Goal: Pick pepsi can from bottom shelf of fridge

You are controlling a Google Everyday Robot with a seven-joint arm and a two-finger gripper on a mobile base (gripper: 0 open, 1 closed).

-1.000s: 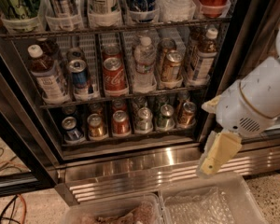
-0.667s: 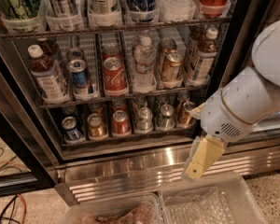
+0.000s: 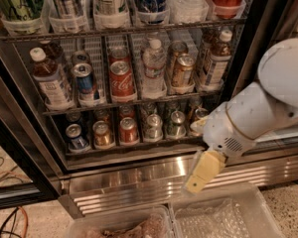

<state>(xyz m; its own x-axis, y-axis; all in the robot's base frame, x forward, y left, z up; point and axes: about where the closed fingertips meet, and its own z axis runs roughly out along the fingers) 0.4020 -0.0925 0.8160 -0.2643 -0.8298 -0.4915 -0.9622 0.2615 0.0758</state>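
Note:
The fridge point(image 3: 139, 180) stands open in front of me, with its ribbed steel base panel at the bottom. The bottom shelf point(image 3: 139, 147) holds a row of short cans behind a metal front rail. The pepsi can point(image 3: 76, 136), short and dark blue with a silver top, stands at the far left of that row. My gripper point(image 3: 195, 183), pale yellow on a white arm, hangs in front of the base panel, below and to the right of the shelf. It is well right of the pepsi can and holds nothing.
Gold point(image 3: 103, 134), red point(image 3: 128, 131) and silver point(image 3: 152, 127) short cans stand right of the pepsi can. The rack above holds bottles, a Coke can point(image 3: 121, 78) and a taller blue can point(image 3: 85, 83). Clear plastic bins point(image 3: 223, 214) sit on the floor below. Cables point(image 3: 5, 217) lie at the left.
My arm and gripper have moved left and slightly down, from the right side of the fridge to in front of the steel base panel. The cans have not moved.

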